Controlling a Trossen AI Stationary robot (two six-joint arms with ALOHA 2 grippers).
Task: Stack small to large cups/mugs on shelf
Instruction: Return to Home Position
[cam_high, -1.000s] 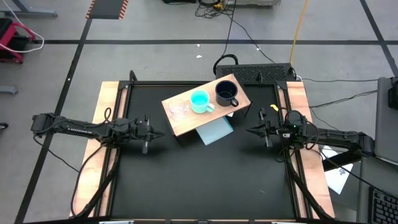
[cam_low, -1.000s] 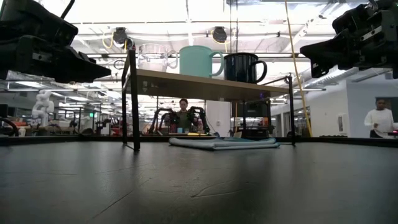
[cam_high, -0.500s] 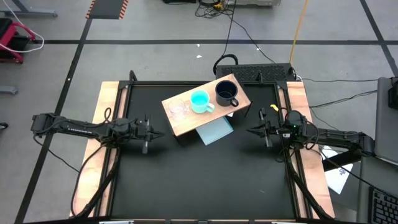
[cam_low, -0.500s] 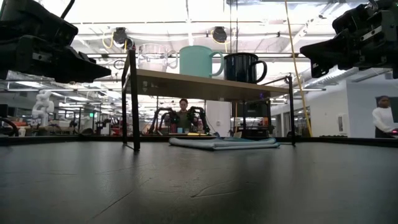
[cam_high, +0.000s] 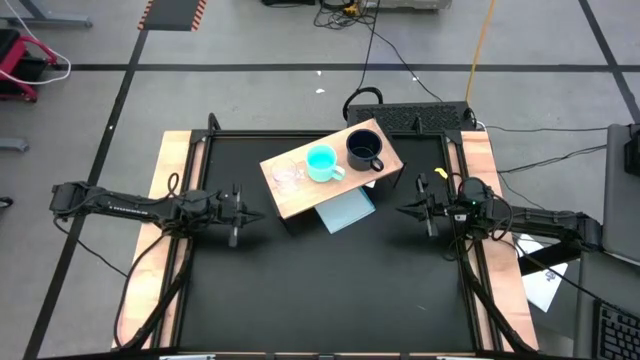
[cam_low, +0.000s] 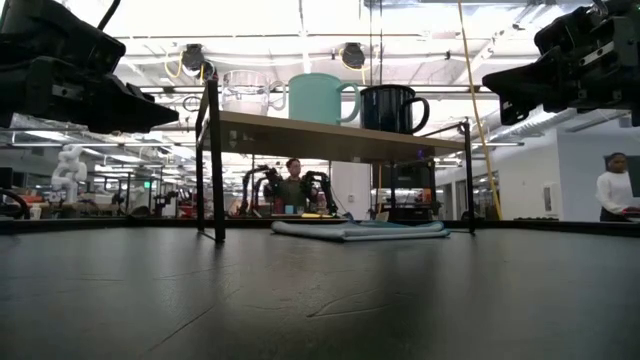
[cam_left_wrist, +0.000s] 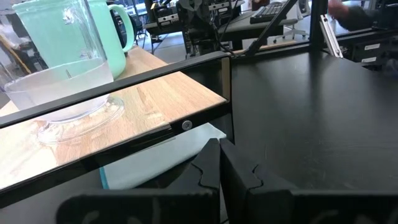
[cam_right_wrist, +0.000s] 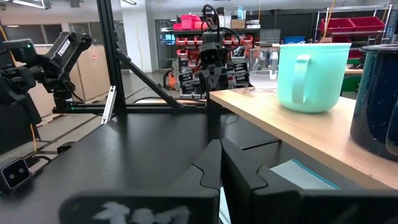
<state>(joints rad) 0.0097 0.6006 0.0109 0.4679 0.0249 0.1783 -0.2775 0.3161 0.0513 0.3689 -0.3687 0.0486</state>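
Three vessels are lined up by size on a light wooden rectangular shelf (cam_high: 312, 190) with a dark frame, which is set at an angle toward the far edge of the black table (cam_high: 330, 290), about midway between its left and right edges. A small clear glass cup (cam_high: 288, 176) is placed at the shelf's left end, a medium turquoise handled mug (cam_high: 322, 162) just beside it in the middle, and a larger black handled mug (cam_high: 364, 149) at the right end. All three are seen upright on the board. A pale blue-grey flat sheet (cam_high: 350, 211) is laid on the table partly under the shelf.

The left gripper (cam_high: 258, 213) is held above the table close to its left edge and is pointed toward the shelf, well apart from the cups. Its fingers (cam_left_wrist: 208, 171) are pressed together, with nothing between them. The right gripper (cam_high: 402, 210) is held likewise near the right edge, and its fingers (cam_right_wrist: 208, 165) are also pressed together and empty.

In the room beyond the far edge, a seated person (cam_low: 293, 186) is framed between the shelf's legs, and a second person (cam_low: 612, 190) is seen at the right.
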